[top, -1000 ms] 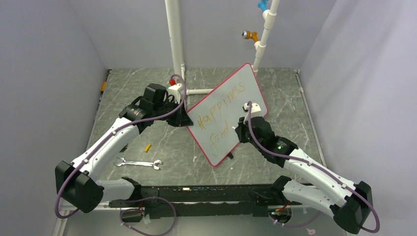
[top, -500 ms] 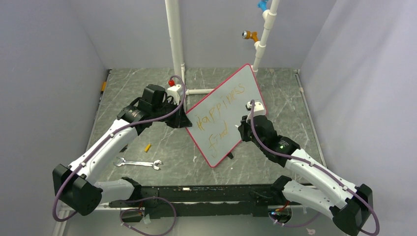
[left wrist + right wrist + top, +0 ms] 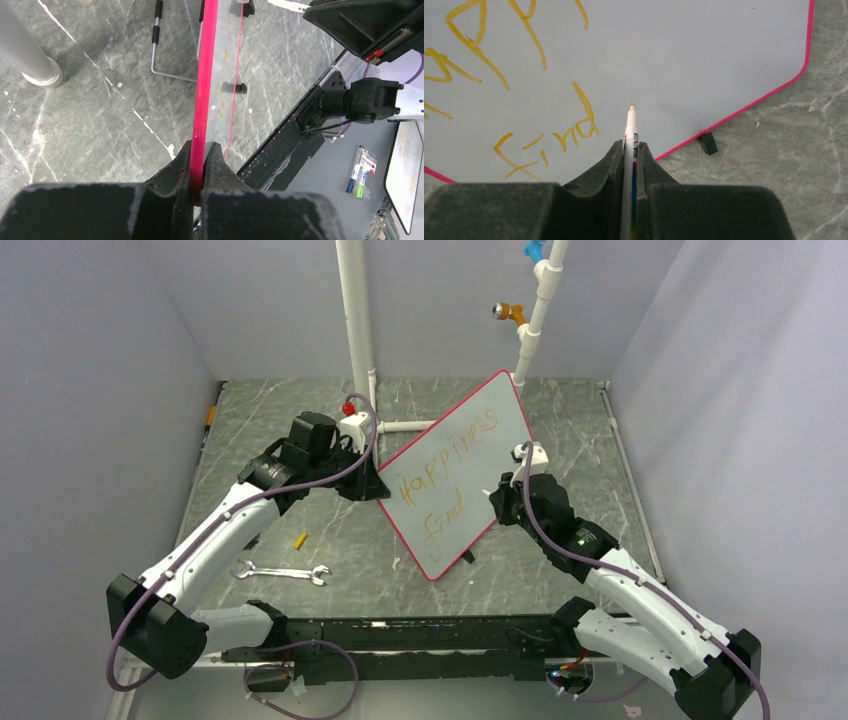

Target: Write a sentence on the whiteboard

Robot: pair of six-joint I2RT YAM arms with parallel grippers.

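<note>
The whiteboard [image 3: 470, 445], red-pink framed, stands tilted on the table. My left gripper [image 3: 378, 483] is shut on its left corner; in the left wrist view both black fingers [image 3: 181, 162] pinch the pink frame edge [image 3: 205, 85]. The sentence [image 3: 452, 455] is orange-yellow lettering in two lines, "Happiness" above and "find" [image 3: 551, 142] below. My right gripper [image 3: 630, 146] is shut on a white marker [image 3: 631, 125], whose tip points at bare board just right of "find". Whether the tip touches the board, I cannot tell.
A silver wrench [image 3: 282, 572] and a small yellow piece [image 3: 299, 539] lie front left. White pipes [image 3: 355, 330] rise behind the board, one with an orange fitting [image 3: 510, 311]. A wire stand [image 3: 157, 47] lies behind the board. Spare markers [image 3: 357, 172] lie beyond the table.
My right gripper has drawn the marker to the right, away from the end of "find". The board's lower edge shifted slightly. The left gripper keeps its hold on the corner.
</note>
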